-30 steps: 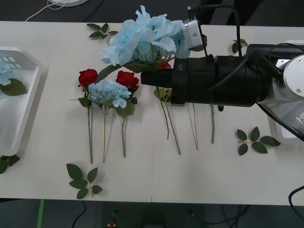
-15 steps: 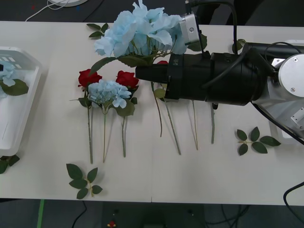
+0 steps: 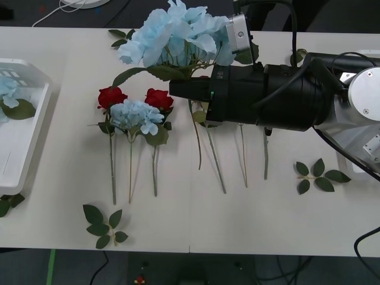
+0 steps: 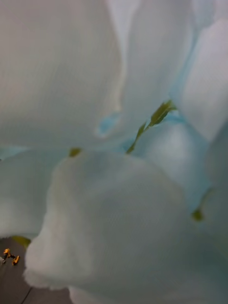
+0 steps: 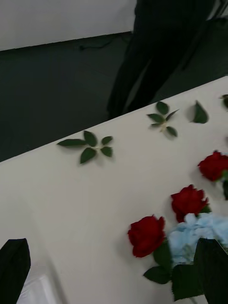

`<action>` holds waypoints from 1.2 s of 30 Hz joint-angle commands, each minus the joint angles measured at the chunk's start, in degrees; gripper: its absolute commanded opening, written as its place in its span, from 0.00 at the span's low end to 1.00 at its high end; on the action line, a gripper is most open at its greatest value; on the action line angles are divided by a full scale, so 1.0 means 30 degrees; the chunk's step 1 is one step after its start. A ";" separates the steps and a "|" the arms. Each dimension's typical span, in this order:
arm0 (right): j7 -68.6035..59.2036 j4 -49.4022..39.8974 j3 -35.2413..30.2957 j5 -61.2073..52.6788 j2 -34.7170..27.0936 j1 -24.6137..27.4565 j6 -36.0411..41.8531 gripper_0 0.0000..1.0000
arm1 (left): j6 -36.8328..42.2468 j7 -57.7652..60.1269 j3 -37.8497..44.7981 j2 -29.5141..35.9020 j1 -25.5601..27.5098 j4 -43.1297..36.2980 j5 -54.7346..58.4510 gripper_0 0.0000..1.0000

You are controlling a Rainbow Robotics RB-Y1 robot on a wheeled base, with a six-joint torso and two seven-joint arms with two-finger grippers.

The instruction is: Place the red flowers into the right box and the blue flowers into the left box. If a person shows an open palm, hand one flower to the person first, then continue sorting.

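Observation:
My right arm (image 3: 267,98) reaches across the table from the right and holds a big bunch of blue flowers (image 3: 178,35) above the far middle; its fingers are hidden behind the blooms. Pale petals (image 4: 114,142) press against the right wrist camera. On the table lie two red flowers (image 3: 110,96) (image 3: 158,98) with a smaller blue flower (image 3: 135,116) between them. A third red bloom (image 3: 203,78) peeks out by the arm. The left box (image 3: 35,127) holds a blue flower (image 3: 7,89). My left gripper (image 5: 113,247) hovers open at the far left, away from the roses (image 5: 146,235).
Loose leaf sprigs lie at the front left (image 3: 104,224), right (image 3: 320,175) and back (image 3: 126,38). Several bare stems (image 3: 243,160) run out from under the right arm. A white rim, probably the right box (image 3: 360,168), peeks out at the right edge.
The right arm has moved left and lifted the blue bunch higher, with its stem rising off the table. Over the last half second it has hardly moved.

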 commanded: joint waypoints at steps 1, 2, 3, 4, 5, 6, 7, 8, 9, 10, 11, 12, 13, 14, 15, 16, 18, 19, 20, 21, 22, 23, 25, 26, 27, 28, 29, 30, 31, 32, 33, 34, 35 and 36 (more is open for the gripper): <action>-0.0623 -0.0216 0.0145 -0.0243 0.0310 -0.0786 -0.0252 0.00 | 0.2657 0.0597 0.1140 -0.2424 0.0154 -0.0410 0.1685 1.00; -0.0623 -0.0216 0.0145 -0.0243 0.0310 -0.0786 -0.0252 0.00 | 0.3330 0.0626 0.1404 -0.3157 0.0359 -0.0410 0.2095 1.00; -0.0623 -0.0216 0.0145 -0.0243 0.0310 -0.0786 -0.0252 0.00 | 0.3946 0.0626 0.1785 -0.3977 0.0798 -0.0410 0.2886 1.00; -0.0623 -0.0216 0.0145 -0.0243 0.0310 -0.0786 -0.0252 0.00 | 0.4326 0.0567 0.2019 -0.4563 0.1150 -0.0410 0.3560 1.00; -0.0623 -0.0216 0.0145 -0.0243 0.0310 -0.0786 -0.0252 0.00 | 0.4590 0.0538 0.2136 -0.5002 0.1384 -0.0410 0.4058 1.00; -0.0623 -0.0216 0.0145 -0.0243 0.0310 -0.0786 -0.0282 0.00 | 0.5030 0.0480 0.2283 -0.5705 0.1795 -0.0439 0.5054 1.00; -0.0623 -0.0216 0.0145 -0.0273 0.0310 -0.0786 -0.0282 0.00 | 0.5528 0.0480 0.2283 -0.6291 0.2205 -0.0439 0.5962 1.00; -0.0623 -0.0216 0.0145 -0.0243 0.0310 -0.0786 -0.0282 0.00 | 0.6114 0.0509 0.2254 -0.6819 0.2556 -0.0439 0.6577 1.00; -0.0623 -0.0216 0.0145 -0.0243 0.0310 -0.0786 -0.0282 0.00 | 0.6582 0.0538 0.2283 -0.7229 0.2673 -0.0439 0.6841 1.00; -0.0593 -0.0216 0.0145 -0.0243 0.0310 -0.0786 -0.0282 0.00 | 0.7051 0.0567 0.2254 -0.7610 0.2791 -0.0439 0.6958 1.00; -0.0623 -0.0216 0.0145 -0.0243 0.0310 -0.0786 -0.0282 0.00 | 0.7315 0.0567 0.2254 -0.7786 0.2849 -0.0439 0.7017 1.00; -0.0593 -0.0216 0.0145 -0.0243 0.0310 -0.0786 -0.0282 0.00 | 0.8018 0.0655 0.2254 -0.8284 0.2908 -0.0439 0.7046 1.00; -0.0593 -0.0216 0.0145 -0.0243 0.0310 -0.0786 -0.0282 0.00 | 0.8369 0.0685 0.2195 -0.8547 0.2966 -0.0439 0.7046 1.00; -0.0593 -0.0216 0.0145 -0.0243 0.0310 -0.0786 -0.0282 0.00 | 0.8662 0.0685 0.2136 -0.8811 0.2996 -0.0439 0.7046 1.00; -0.0564 -0.0216 0.0145 -0.0243 0.0339 -0.0786 -0.0282 0.00 | 0.8867 0.0685 0.1990 -0.9075 0.3025 -0.0439 0.7046 1.00; -0.0564 -0.0216 0.0145 -0.0243 0.0339 -0.0786 -0.0282 0.00 | 0.9102 0.0655 0.1697 -0.9338 0.3025 -0.0439 0.7046 1.00; -0.0535 -0.0216 0.0145 -0.0243 0.0369 -0.0786 -0.0282 0.00 | 0.9102 0.0509 0.0818 -0.9778 0.2996 -0.0439 0.7192 1.00; -0.0535 -0.0216 0.0145 -0.0243 0.0398 -0.0786 -0.0282 0.00 | 0.9043 0.0421 0.0379 -0.9924 0.2996 -0.0439 0.7310 1.00; -0.0535 -0.0216 0.0145 -0.0243 0.0398 -0.0786 -0.0282 0.00 | 0.8897 0.0245 -0.0266 -1.0071 0.2937 -0.0469 0.7515 1.00; -0.0535 -0.0216 0.0145 -0.0243 0.0398 -0.0786 -0.0282 0.00 | 0.8780 0.0040 -0.0705 -1.0188 0.2937 -0.0527 0.7720 1.00; -0.0535 -0.0216 0.0145 -0.0273 0.0427 -0.0786 -0.0282 0.00 | 0.8662 -0.0106 -0.0998 -1.0276 0.2937 -0.0557 0.7866 1.00; -0.0535 -0.0216 0.0145 -0.0243 0.0427 -0.0786 -0.0282 0.00 | 0.8340 -0.0458 -0.1760 -1.0364 0.2937 -0.0557 0.8247 1.00; -0.0506 -0.0216 0.0145 -0.0243 0.0427 -0.0786 -0.0282 0.00 | 0.8018 -0.0839 -0.2756 -1.0393 0.2879 -0.0615 0.8716 1.00; -0.0506 -0.0216 0.0145 -0.0243 0.0427 -0.0786 -0.0282 0.00 | 0.7871 -0.0897 -0.3225 -1.0393 0.2879 -0.0732 0.9009 1.00; -0.0506 -0.0216 0.0145 -0.0243 0.0427 -0.0786 -0.0282 0.00 | 0.7608 -0.0927 -0.3869 -1.0393 0.2879 -0.0937 0.9331 1.00; -0.0506 -0.0216 0.0145 -0.0243 0.0427 -0.0786 -0.0252 0.00 | 0.7403 -0.0956 -0.4162 -1.0422 0.2879 -0.1055 0.9478 1.00; -0.0506 -0.0216 0.0145 -0.0243 0.0427 -0.0786 -0.0252 0.00 | 0.6875 -0.0985 -0.4953 -1.0481 0.2879 -0.1553 0.9829 1.00; -0.0506 -0.0216 0.0145 -0.0243 0.0427 -0.0786 -0.0282 0.00 | 0.6670 -0.1015 -0.5276 -1.0510 0.2879 -0.1729 0.9946 1.00; -0.0506 -0.0216 0.0145 -0.0243 0.0427 -0.0786 -0.0252 0.00 | 0.6201 -0.1102 -0.5920 -1.0539 0.2879 -0.2051 1.0239 1.00; -0.0506 -0.0216 0.0145 -0.0273 0.0427 -0.0786 -0.0282 0.00 | 0.5674 -0.1161 -0.6565 -1.0569 0.2849 -0.2432 1.0562 1.00; -0.0506 -0.0216 0.0145 -0.0243 0.0427 -0.0786 -0.0252 0.00 | 0.5264 -0.1220 -0.7004 -1.0569 0.2849 -0.2666 1.0825 1.00; -0.0506 -0.0216 0.0145 -0.0243 0.0427 -0.0786 -0.0282 0.00 | 0.4678 -0.1308 -0.7649 -1.0569 0.2849 -0.3047 1.1206 1.00; -0.0506 -0.0216 0.0174 -0.0243 0.0427 -0.0786 -0.0252 0.00 | 0.4063 -0.1366 -0.8205 -1.0569 0.2820 -0.3398 1.1470 1.00; -0.0506 -0.0216 0.0145 -0.0243 0.0427 -0.0786 -0.0282 0.00 | 0.3418 -0.1513 -0.8791 -1.0569 0.2761 -0.3779 1.1733 1.00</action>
